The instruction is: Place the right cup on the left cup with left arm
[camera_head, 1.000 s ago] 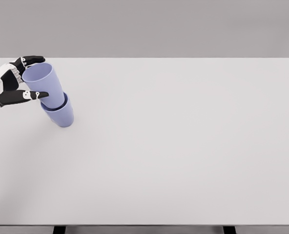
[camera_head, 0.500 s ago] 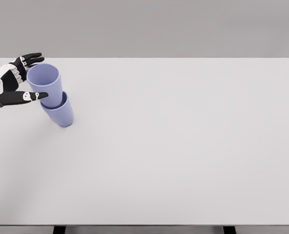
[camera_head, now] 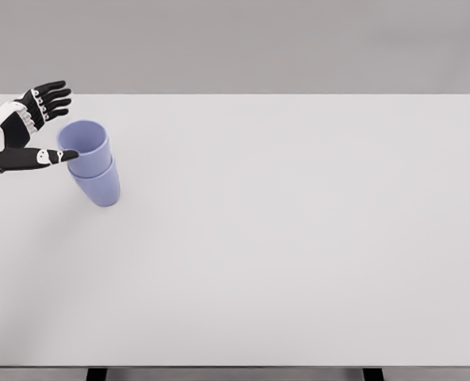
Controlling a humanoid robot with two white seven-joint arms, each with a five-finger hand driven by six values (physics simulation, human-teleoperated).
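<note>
Cups (camera_head: 92, 163) nested near table's (camera_head: 298, 262) left edge; left hand (camera_head: 25, 135) spread beside.

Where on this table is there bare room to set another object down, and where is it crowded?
The table is bare from the stacked cups rightward to its right edge, and across the whole front. The only crowded spot is the far left corner, where the open left hand flanks the upper cup nested in the lower cup.
</note>
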